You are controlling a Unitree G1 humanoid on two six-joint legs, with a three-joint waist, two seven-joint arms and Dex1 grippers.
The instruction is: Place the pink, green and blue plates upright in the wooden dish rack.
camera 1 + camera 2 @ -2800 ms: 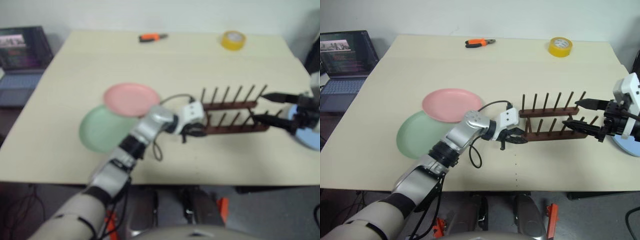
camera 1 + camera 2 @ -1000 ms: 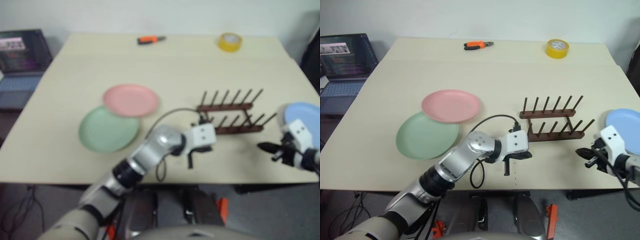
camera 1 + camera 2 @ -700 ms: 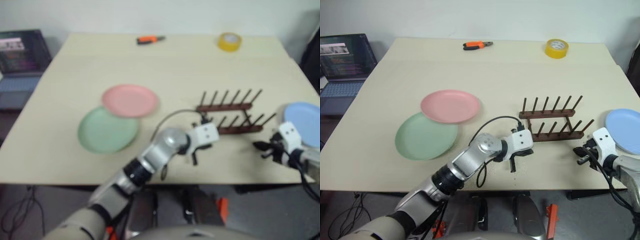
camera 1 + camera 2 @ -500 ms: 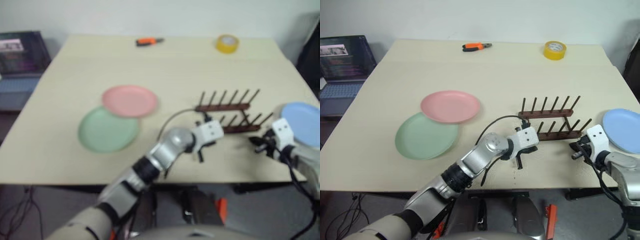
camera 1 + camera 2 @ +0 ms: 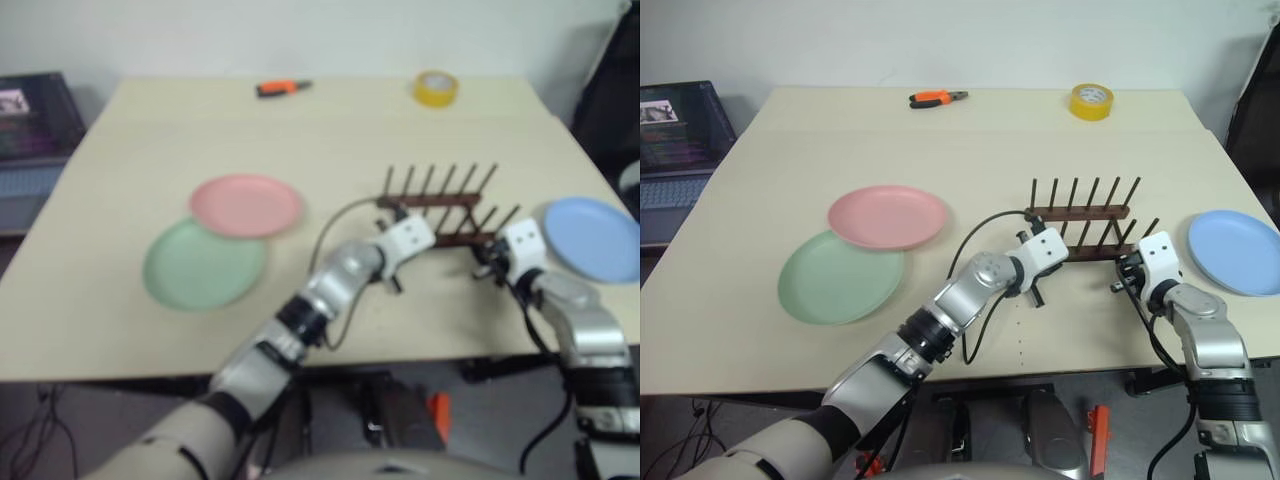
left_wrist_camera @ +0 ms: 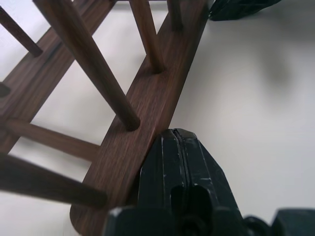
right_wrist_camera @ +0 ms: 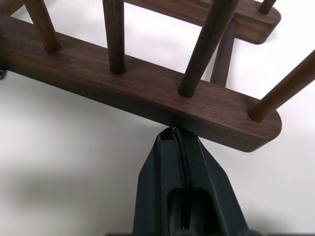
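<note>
The wooden dish rack (image 5: 1080,232) stands empty on the right half of the table (image 5: 970,140), and both grippers, pulled back towards the table's near edge a second ago, have now come up to its near rail: the left gripper (image 6: 179,147) at the left end, the right gripper (image 7: 175,135) near the right end, each with fingers pressed together and holding nothing. That suggests they are nudging the rack into position, with no plate racked yet: the pink plate (image 5: 887,216) overlaps the green plate (image 5: 840,277) to the left, the blue plate (image 5: 1234,251) lies right. Orange pliers (image 5: 936,98) and a yellow tape roll (image 5: 1091,100) lie along the far edge, and a laptop (image 5: 675,125) sits beyond the left side.
</note>
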